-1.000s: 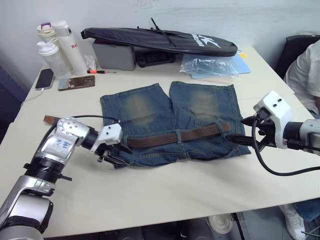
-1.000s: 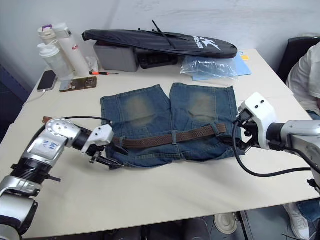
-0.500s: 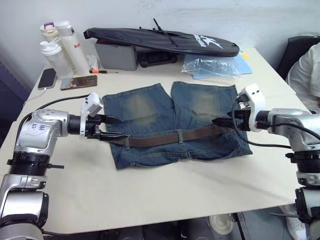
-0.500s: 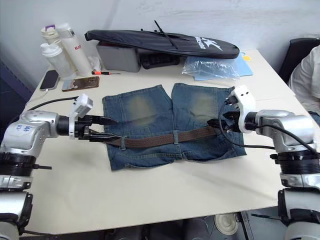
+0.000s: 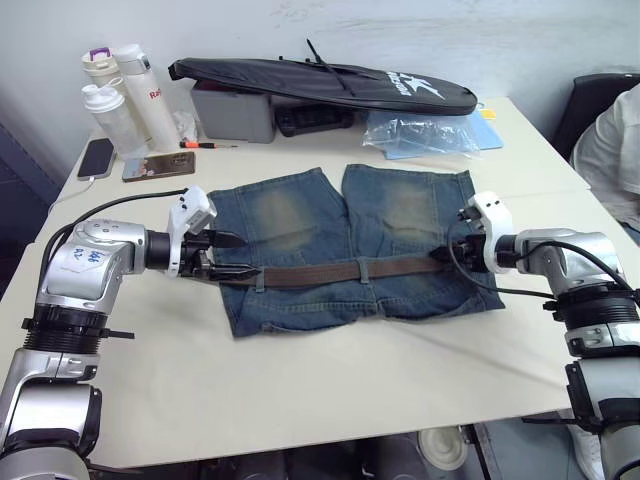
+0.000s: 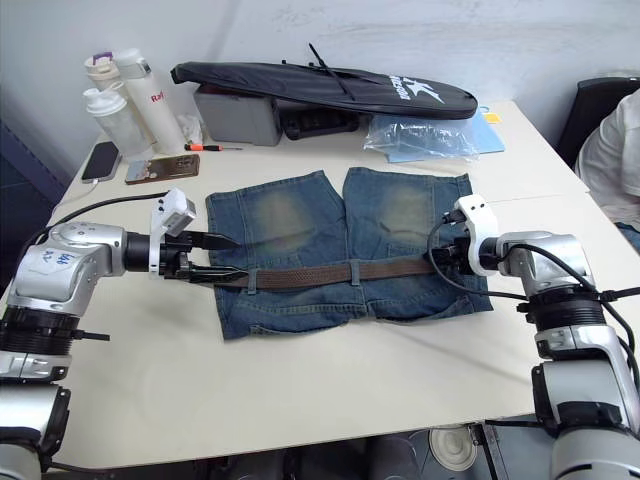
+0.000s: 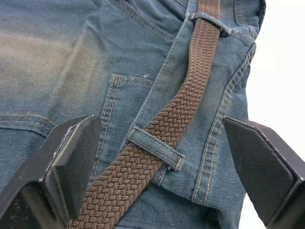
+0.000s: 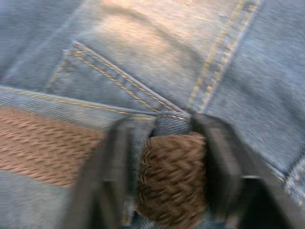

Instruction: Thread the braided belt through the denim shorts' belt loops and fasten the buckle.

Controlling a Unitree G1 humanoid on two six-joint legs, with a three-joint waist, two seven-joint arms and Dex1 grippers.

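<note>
Right end effector (image 6: pixel 441 262) has closed in on the belt (image 5: pixel 330 272) at the right end of the waistband; half a second ago it hovered just above that end, and now its two black fingers are closing on the braid right beside a loop (image 8: pixel 171 119), as the right wrist view shows. Left end effector (image 5: pixel 228 256) has moved a little toward the centre of the frame and lies with fingers wide apart, one either side of the belt's left stretch, gripping nothing. The belt now runs straighter across the shorts (image 5: pixel 350 245), which suggests the strap is being drawn taut through the loops; fastening is not yet done, and I cannot make out the buckle.

The belt is a dark-brown woven strap with a coarse, ribbed plait, flexible enough to curve between loops. The shorts are faded blue denim with yellowish worn patches on both legs, tan stitching and flat sewn pockets, spread at centre frame on the pale, smooth worktop (image 5: pixel 330 390). A loop (image 7: pixel 155 149) in the left wrist view is a narrow denim strip lying flat over the braid.
</note>
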